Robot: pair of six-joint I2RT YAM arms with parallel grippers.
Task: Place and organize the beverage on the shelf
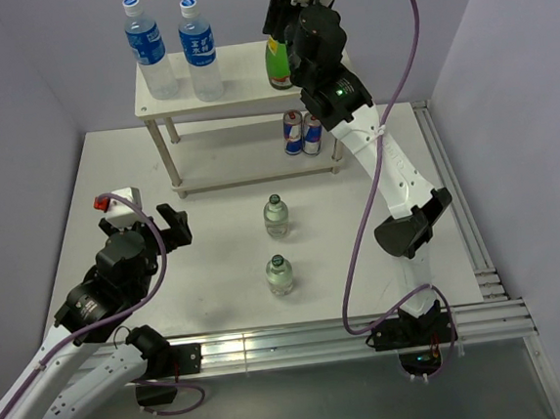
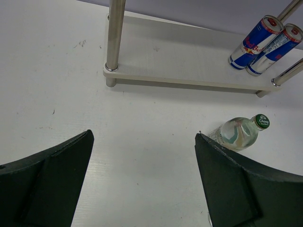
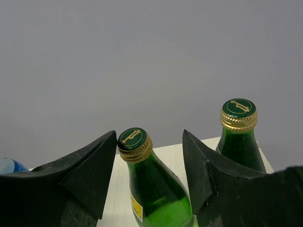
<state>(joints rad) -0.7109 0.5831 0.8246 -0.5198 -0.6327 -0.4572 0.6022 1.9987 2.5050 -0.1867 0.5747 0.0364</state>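
The shelf (image 1: 243, 70) stands at the 12 o'clock edge of the white table (image 1: 111, 185), against the back wall, its long side running across the overhead view. On its top board, toward 9 o'clock, two blue-labelled water bottles (image 1: 148, 46) (image 1: 199, 48) stand upright just beside each other. At the 3 o'clock end of that board a green glass bottle (image 3: 151, 189) stands upright between the fingers of the right gripper (image 3: 149, 135). These fingers are spread to either side of its neck, with pale board showing between the bottle and one finger. A second green bottle (image 3: 239, 137) with the same gold-collared cap stands just beside it at 3 o'clock, partly behind the other finger. On the lower board, also at its 3 o'clock end, two Red Bull cans (image 1: 303, 132) stand touching. Two small clear bottles with green caps (image 1: 276, 216) (image 1: 280, 274) stand upright on the table, apart from one another, at 6 o'clock of the shelf. The left gripper (image 2: 144, 136) hangs over the table at 8 o'clock of the shelf, fingers spread wide and holding nothing.
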